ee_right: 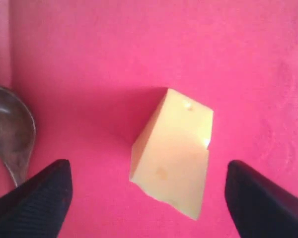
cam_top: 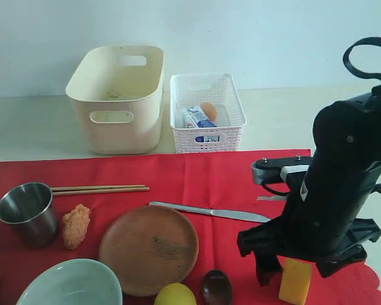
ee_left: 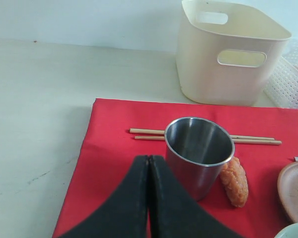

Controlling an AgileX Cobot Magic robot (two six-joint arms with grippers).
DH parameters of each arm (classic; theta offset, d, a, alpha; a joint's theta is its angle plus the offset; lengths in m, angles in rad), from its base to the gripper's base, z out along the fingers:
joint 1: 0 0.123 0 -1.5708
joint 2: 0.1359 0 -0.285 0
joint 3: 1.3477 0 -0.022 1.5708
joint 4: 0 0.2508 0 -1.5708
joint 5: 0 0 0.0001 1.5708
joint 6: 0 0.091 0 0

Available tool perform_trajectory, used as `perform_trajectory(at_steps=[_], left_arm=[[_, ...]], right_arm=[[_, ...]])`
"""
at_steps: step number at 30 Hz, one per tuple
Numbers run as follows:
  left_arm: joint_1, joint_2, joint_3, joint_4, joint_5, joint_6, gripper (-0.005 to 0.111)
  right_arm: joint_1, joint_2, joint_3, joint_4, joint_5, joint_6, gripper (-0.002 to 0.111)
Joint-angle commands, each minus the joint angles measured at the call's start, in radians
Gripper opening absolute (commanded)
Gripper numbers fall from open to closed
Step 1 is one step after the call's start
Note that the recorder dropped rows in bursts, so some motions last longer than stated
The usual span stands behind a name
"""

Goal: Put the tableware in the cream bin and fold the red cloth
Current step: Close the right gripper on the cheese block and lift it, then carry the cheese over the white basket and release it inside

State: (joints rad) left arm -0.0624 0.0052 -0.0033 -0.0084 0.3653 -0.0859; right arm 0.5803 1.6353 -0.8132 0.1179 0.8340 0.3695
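On the red cloth (cam_top: 209, 175) lie the steel cup (cam_top: 26, 213), wooden chopsticks (cam_top: 98, 189), brown plate (cam_top: 149, 250), pale green bowl (cam_top: 70, 283), silver knife (cam_top: 209, 211) and dark spoon (cam_top: 216, 287). The cream bin (cam_top: 114, 95) stands behind the cloth and holds no tableware. My right gripper (ee_right: 148, 168) hangs open just above the cloth, straddling a yellow cheese wedge (ee_right: 174, 153) without touching it; the spoon's bowl (ee_right: 10, 129) lies beside it. My left gripper (ee_left: 149, 158) is shut and empty, held well above the table, back from the cup (ee_left: 198, 153); it is out of the exterior view.
A white lattice basket (cam_top: 206, 114) next to the bin holds a milk carton (cam_top: 199, 117) and an egg (cam_top: 209, 109). A fried piece (cam_top: 76, 225) lies by the cup and a lemon (cam_top: 175, 295) at the front edge. Bare table surrounds the cloth.
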Motion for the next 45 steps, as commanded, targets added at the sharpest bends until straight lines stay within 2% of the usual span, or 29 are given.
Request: perform_trajectory(at_steps=[1,4,7,9,16,20,34,45], left_arm=[[0.003,-0.005,0.003,-0.002,-0.009,0.002,0.0],[0.003,-0.005,0.003,-0.002,-0.009,0.002,0.0],[0.003,-0.005,0.003,-0.002,-0.009,0.002,0.0],[0.003,-0.005,0.003,-0.002,-0.009,0.002,0.0],[0.003,-0.005,0.003,-0.002,-0.009,0.002,0.0],[0.003,-0.005,0.003,-0.002,-0.009,0.002,0.0],[0.003,-0.005,0.003,-0.002,-0.009,0.002,0.0],[0.003,-0.005,0.003,-0.002,-0.009,0.002,0.0]], right_arm=[[0.002,0.05,0.028,0.012,-0.049,0.0,0.08],[0.002,0.074,0.028,0.015,-0.074,-0.005,0.072],[0.002,0.077,0.028,0.015,-0.121,0.0,0.048],[0.002,0.077,0.028,0.015,-0.121,0.0,0.04],[0.002,0.077,0.028,-0.044,-0.121,-0.008,0.0],[0.002,0.071,0.028,-0.094,-0.117,-0.008,0.0],[0.002,-0.093,0.012,-0.098,-0.087,-0.207,0.0],[0.002,-0.129,-0.205,-0.098,-0.012,-0.298,0.0]])
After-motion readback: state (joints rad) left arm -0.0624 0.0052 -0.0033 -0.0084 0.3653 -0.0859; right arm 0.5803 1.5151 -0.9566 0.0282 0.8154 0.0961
